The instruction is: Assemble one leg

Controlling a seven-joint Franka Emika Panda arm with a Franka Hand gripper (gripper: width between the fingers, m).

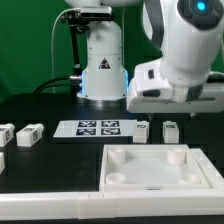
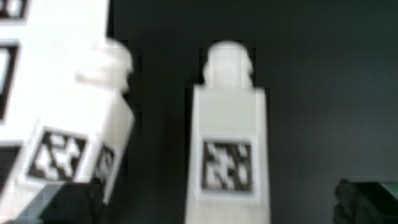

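Closest to the wrist camera is the leg (image 2: 230, 140), resting on the dark bench (image 2: 302, 90) with its tag toward the lens. A second leg (image 2: 80, 130) sits just beside it, not touching. The gripper (image 2: 210, 208) hangs over them with its fingers spread, clasping nothing. Farther out, the tray panel (image 1: 150, 168) shows bare corner sockets. By my judgement the work has barely begun: grasping, carrying and seating the leg all remain.

Matte black bench (image 1: 55, 170) filling the scene, plain dark backdrop (image 1: 30, 40) behind it, soft even indoor light, pale grey strip along the bench's near edge
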